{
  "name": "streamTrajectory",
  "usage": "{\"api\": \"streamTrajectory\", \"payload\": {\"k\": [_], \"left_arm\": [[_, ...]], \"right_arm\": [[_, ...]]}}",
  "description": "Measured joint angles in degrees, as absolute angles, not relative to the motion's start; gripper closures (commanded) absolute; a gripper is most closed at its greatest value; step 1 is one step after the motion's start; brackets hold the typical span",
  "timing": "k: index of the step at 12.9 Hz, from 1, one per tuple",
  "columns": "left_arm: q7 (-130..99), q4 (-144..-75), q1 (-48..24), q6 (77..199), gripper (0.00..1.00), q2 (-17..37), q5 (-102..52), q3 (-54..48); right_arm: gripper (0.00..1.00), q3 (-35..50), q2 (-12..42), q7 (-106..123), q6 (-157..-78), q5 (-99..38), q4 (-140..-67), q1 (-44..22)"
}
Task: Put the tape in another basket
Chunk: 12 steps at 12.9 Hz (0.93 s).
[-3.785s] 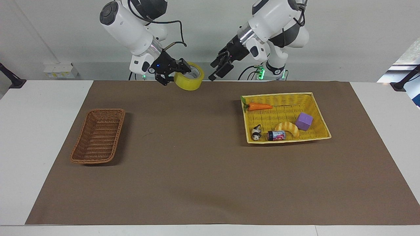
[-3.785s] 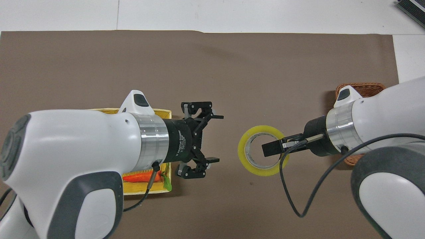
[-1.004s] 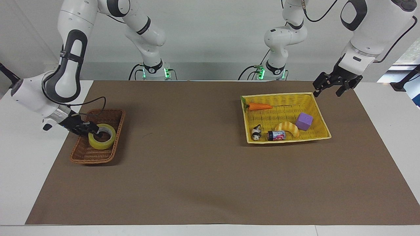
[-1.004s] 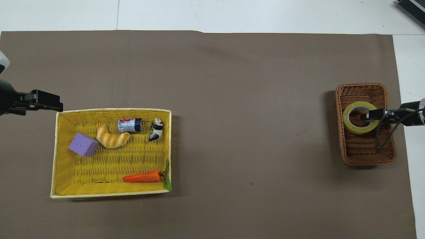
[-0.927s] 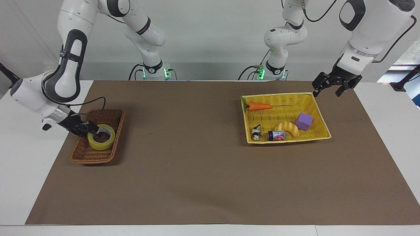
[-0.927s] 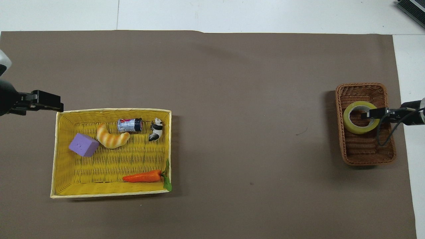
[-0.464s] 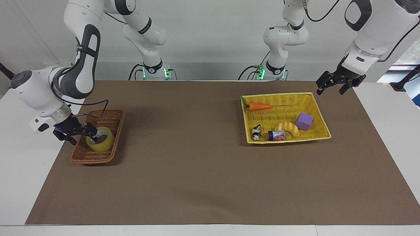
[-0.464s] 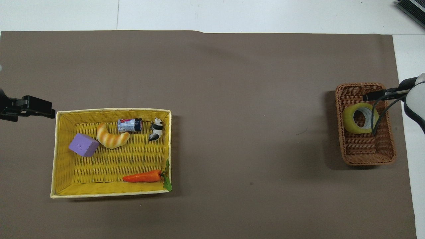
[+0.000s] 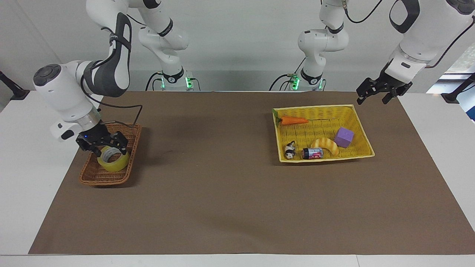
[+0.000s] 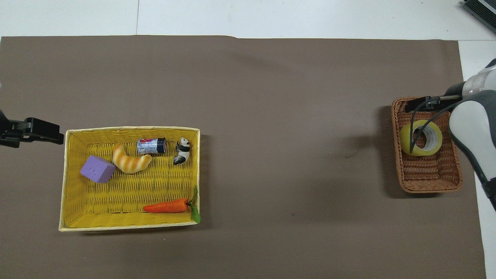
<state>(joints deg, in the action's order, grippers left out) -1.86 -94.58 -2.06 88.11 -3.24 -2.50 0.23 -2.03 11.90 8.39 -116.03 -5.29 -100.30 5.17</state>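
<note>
The yellow tape [image 9: 113, 163] lies tilted inside the brown wicker basket [image 9: 92, 181] at the right arm's end of the table. It also shows in the overhead view [image 10: 403, 136], in the basket [image 10: 430, 188]. My right gripper [image 9: 107, 146] hangs open just above the tape, apart from it, and its tip shows in the overhead view [image 10: 421, 104]. My left gripper [image 9: 372, 97] is open and empty in the air beside a corner of the yellow basket [image 9: 326, 158].
The yellow basket [image 10: 131, 226] holds a carrot [image 10: 166, 205], a purple cube [image 10: 97, 169], a striped curved toy [image 10: 130, 163], a small can [image 10: 151, 145] and a panda figure [image 10: 181, 152]. A brown mat [image 9: 230, 178] covers the table.
My right gripper has let go of the tape, having come down and swung in over the brown basket. The tape now rests tilted in the basket. The left arm has moved well to the side.
</note>
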Motion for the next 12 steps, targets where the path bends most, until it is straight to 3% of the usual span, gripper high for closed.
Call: {"api": "streamTrajectory", "payload": {"k": [7, 12], "left_arm": [[-3.9, -92.9, -2.1, 84.0, 0.00, -6.4, -0.8, 0.4], [-4.5, -92.9, -2.0, 83.8, 0.00, -6.4, -0.8, 1.1]], "right_arm": [[0.00, -1.8, 3.4, -16.6, -107.0, -0.8, -100.5, -9.5], [0.00, -2.9, -3.4, -16.6, -96.5, -0.6, -94.8, -8.6]]}}
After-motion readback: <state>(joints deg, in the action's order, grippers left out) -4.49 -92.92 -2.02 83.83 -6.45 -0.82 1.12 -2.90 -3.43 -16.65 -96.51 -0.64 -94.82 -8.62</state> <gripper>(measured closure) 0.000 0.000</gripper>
